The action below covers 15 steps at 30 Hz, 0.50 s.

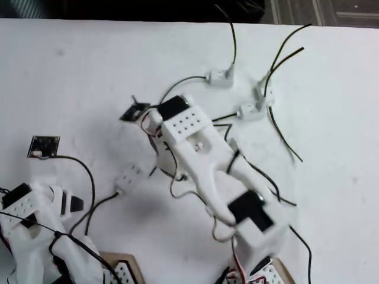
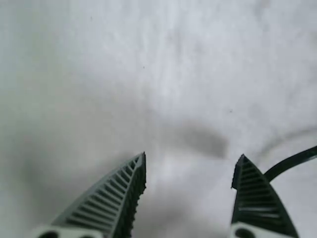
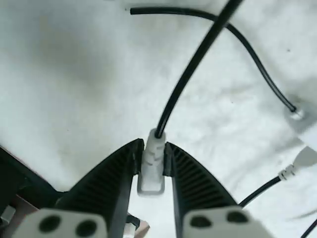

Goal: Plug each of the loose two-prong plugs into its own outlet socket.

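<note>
**Right gripper** (image 3: 152,146) clenched on a white plug (image 3: 150,171). The plug's black cable (image 3: 198,59) leads away over the table (image 3: 64,74), and its prongs are hidden. **Left gripper** (image 2: 192,157) released, hanging above the table.

For a clean insertion, the plug probably needs squaring to the socket face, then a straight push along its axis. The cable should have enough slack that it cannot twist the grip.

The right wrist view gives the grip itself. The high view gives the layout: right arm (image 1: 201,154) mid-table, a white holed block (image 1: 129,176), likely a socket, near it, and white connectors (image 1: 219,77) beyond.
</note>
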### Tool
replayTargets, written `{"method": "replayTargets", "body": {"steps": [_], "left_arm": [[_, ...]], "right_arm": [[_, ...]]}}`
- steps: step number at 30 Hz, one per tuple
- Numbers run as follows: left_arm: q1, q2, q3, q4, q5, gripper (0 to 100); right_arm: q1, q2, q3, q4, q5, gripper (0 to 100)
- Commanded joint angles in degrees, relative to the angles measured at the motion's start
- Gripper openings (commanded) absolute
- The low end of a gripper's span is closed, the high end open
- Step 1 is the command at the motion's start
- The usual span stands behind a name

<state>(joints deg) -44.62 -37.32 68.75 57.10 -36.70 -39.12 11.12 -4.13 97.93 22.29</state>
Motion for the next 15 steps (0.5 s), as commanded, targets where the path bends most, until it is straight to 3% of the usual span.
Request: {"method": "replayTargets", "body": {"steps": [1, 15], "left_arm": [[0.0, -1.3, -0.3, -0.7, 0.5, 28], [0.0, -1.3, -0.3, -0.7, 0.5, 28]], "right_arm": [[-2.5, -7.8, 1.8, -2.2, -6.4, 1.7], [-7.1, -22.5, 26.9, -36.5, -23.1, 1.7]]}}
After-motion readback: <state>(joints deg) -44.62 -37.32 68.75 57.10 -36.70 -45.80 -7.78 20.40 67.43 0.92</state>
